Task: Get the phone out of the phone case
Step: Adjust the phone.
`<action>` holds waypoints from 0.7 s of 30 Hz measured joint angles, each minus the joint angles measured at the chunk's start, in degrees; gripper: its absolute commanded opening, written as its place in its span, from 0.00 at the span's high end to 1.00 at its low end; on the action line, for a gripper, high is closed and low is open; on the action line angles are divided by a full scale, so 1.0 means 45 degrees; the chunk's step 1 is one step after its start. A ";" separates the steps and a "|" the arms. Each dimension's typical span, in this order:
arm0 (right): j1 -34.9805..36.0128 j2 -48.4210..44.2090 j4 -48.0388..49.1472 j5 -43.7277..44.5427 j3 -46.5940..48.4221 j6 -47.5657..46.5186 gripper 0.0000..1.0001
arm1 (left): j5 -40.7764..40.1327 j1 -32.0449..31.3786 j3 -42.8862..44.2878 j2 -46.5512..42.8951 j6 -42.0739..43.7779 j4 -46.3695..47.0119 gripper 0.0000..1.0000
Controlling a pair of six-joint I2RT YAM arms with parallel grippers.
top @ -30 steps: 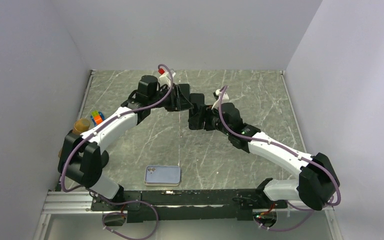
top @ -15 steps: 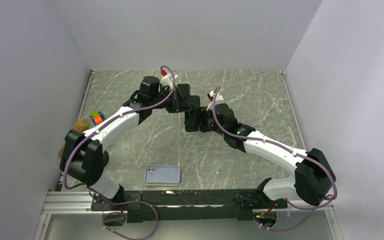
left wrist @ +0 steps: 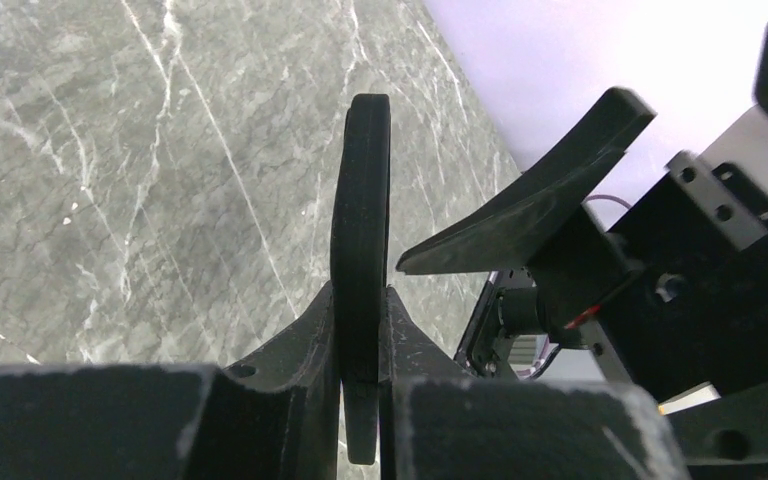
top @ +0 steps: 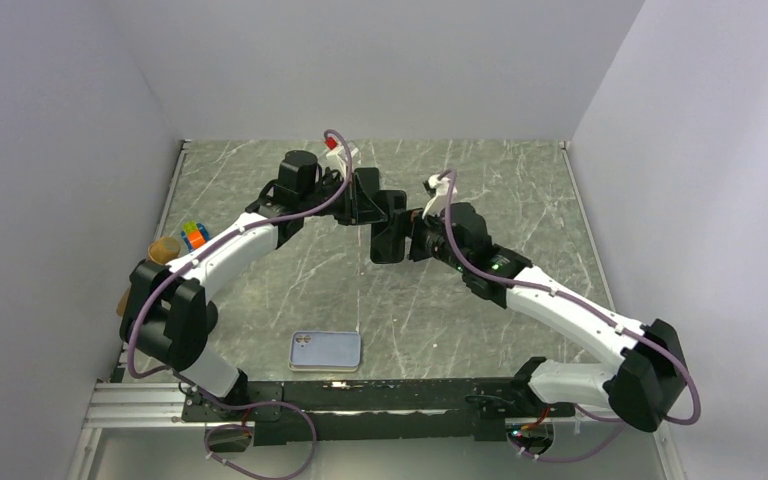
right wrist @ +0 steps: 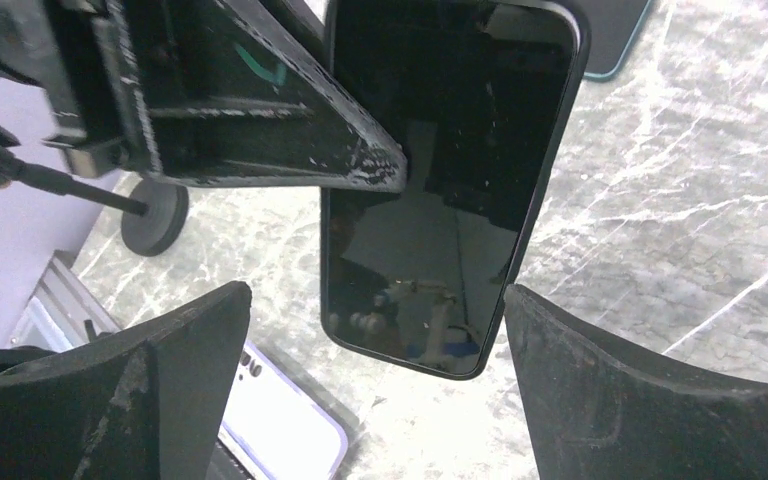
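Your right claw [right wrist: 375, 292] stands spread wide either side of the phone [right wrist: 440, 150]. Just beyond, your left claw [left wrist: 360, 300] is clamped on that phone's edge, holding it off the bench [top: 520, 190] at mid-frame. Its dark rim looks like the phone case [right wrist: 556, 110] not yet off, so I judge separation remains. Counting from the bottom: one pale-blue slab [top: 325, 351], one coloured cube [top: 194, 234], one phone, two claws.

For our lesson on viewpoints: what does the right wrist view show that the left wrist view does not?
Only the right wrist: the phone's dark screen, face-on, framed by the open right gripper. Only the left wrist: the phone's thin edge, pinched in the left gripper. Both: the phone and the marble table.
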 measured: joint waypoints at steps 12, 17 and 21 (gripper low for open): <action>-0.4454 -0.1821 -0.1608 -0.4498 0.0248 -0.0831 0.07 | 0.1491 -0.0340 -0.0005 0.0000 0.0015 0.1229 1.00; -0.6047 -0.1078 -0.2433 -0.8480 0.0792 -0.1384 0.33 | 0.2526 -0.0709 -0.0005 0.0170 -0.0049 0.1977 1.00; -0.6353 -0.0233 -0.2637 -1.0953 0.1069 -0.1899 0.33 | 0.3181 -0.0908 0.0000 0.0374 -0.0092 0.2118 1.00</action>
